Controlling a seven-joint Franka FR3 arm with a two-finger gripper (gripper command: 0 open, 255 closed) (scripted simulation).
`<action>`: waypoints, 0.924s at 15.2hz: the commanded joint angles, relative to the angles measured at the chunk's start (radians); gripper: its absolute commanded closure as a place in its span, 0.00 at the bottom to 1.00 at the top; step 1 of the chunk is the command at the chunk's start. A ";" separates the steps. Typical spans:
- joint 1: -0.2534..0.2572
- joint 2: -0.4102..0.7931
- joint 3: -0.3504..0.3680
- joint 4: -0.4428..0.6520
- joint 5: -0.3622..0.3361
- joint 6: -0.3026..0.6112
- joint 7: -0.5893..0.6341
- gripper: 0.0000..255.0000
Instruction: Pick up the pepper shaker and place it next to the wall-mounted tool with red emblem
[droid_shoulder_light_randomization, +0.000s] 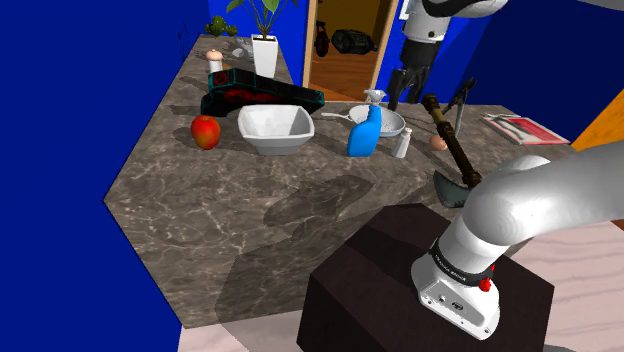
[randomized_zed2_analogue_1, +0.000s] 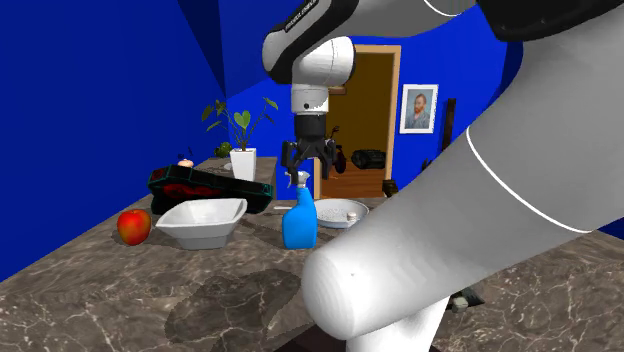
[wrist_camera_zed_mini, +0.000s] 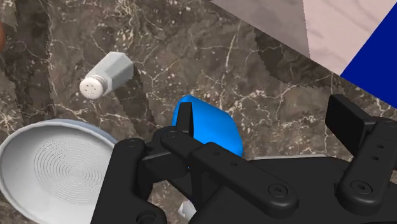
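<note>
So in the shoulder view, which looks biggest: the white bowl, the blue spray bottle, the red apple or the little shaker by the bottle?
1. white bowl
2. blue spray bottle
3. red apple
4. little shaker
All four stand in roughly one row, so nearness hardly skews this.

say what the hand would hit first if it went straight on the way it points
Most likely the spray bottle, which sits right under the open hand; the shaker is off to one side.
</note>
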 joint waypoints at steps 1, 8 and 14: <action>-0.016 0.037 -0.046 -0.006 -0.018 0.049 -0.041 0.00; -0.050 0.202 -0.201 0.010 -0.043 0.210 -0.182 0.00; -0.056 0.394 -0.335 0.072 0.005 0.338 -0.331 0.00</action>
